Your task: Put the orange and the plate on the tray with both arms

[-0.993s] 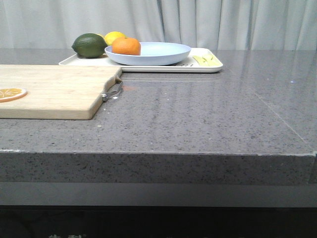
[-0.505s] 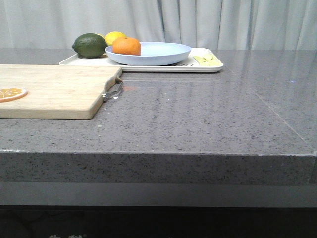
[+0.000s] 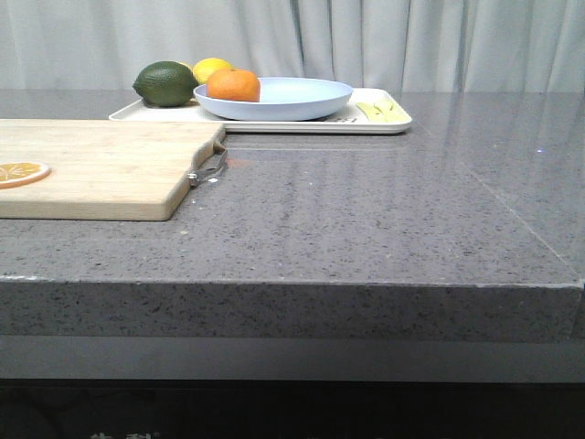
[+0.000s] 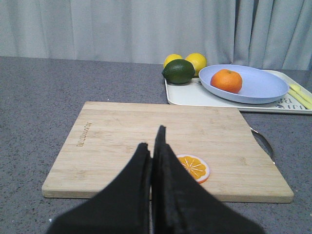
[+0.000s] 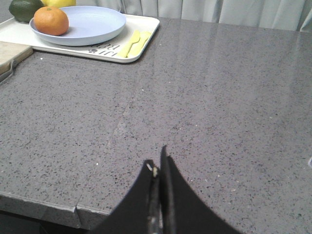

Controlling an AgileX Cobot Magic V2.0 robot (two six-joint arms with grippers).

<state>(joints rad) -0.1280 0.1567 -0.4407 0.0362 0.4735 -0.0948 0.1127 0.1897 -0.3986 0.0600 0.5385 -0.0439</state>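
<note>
We see the whole round bright-orange orange (image 3: 233,85) lying inside the wide, shallow, pale lavender-blue plate (image 3: 292,101), toward its left side, and the plate sits on the flat cream-white rectangular tray (image 3: 379,123) at the far end of the grey speckled stone counter (image 3: 366,219). From the front, the plate hides much of the tray's middle, and neither arm shows there at all.

Our left gripper (image 4: 152,146) hangs over the light wooden cutting board (image 4: 122,136), its black fingers pressed together with nothing between them; they cover part of the board's near edge and sit just beside the thin orange slice (image 4: 194,167). Our right gripper (image 5: 158,163) hovers over bare counter, likewise closed and empty.

A dark green avocado (image 4: 178,71) partly hides two yellow lemons (image 4: 196,60) behind it. Pale yellow pieces (image 5: 134,43) lie on the tray's right end; they look like toy cutlery.
</note>
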